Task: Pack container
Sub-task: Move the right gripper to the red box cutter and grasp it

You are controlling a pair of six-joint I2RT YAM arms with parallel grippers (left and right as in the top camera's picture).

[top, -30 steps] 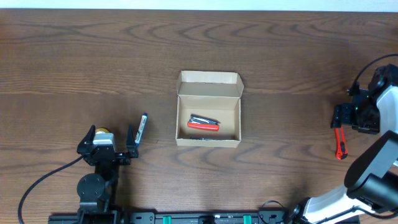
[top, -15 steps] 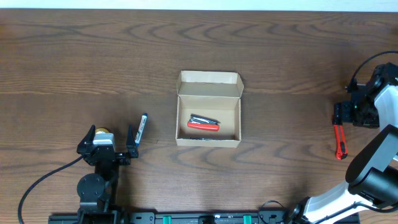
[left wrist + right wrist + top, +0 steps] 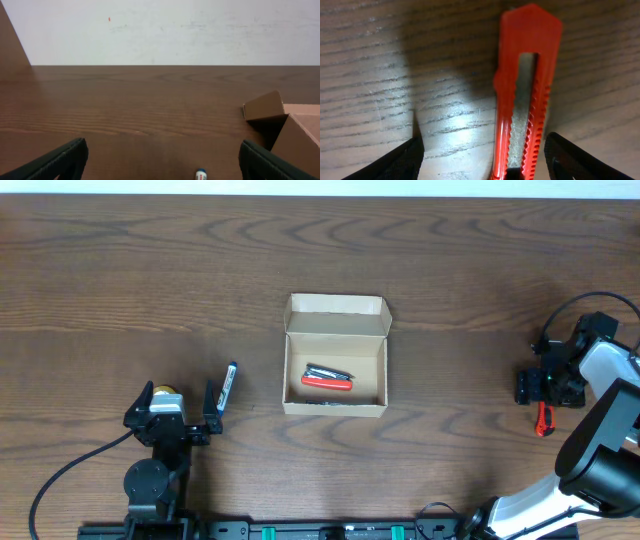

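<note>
The tan cardboard container [image 3: 336, 360] stands open at the table's middle, its lid flap folded back; a red and black tool [image 3: 327, 378] lies inside. Its corner shows in the left wrist view [image 3: 280, 120]. A red utility knife [image 3: 544, 418] lies on the table at the far right. My right gripper [image 3: 540, 392] is open just above it; the right wrist view shows the knife [image 3: 522, 95] lying between the open fingers [image 3: 482, 160], nearer the right finger. My left gripper [image 3: 178, 402] is open and empty at the front left, beside a blue-capped marker [image 3: 228, 385], whose tip shows in the left wrist view [image 3: 201, 175].
Brown wooden table [image 3: 140, 270] with a white wall beyond its far edge [image 3: 160, 30]. Black cables run from the left gripper to the front left corner and loop above the right wrist.
My right gripper has moved left and toward the front, coming down over the red knife. The left arm, the marker and the container have not moved.
</note>
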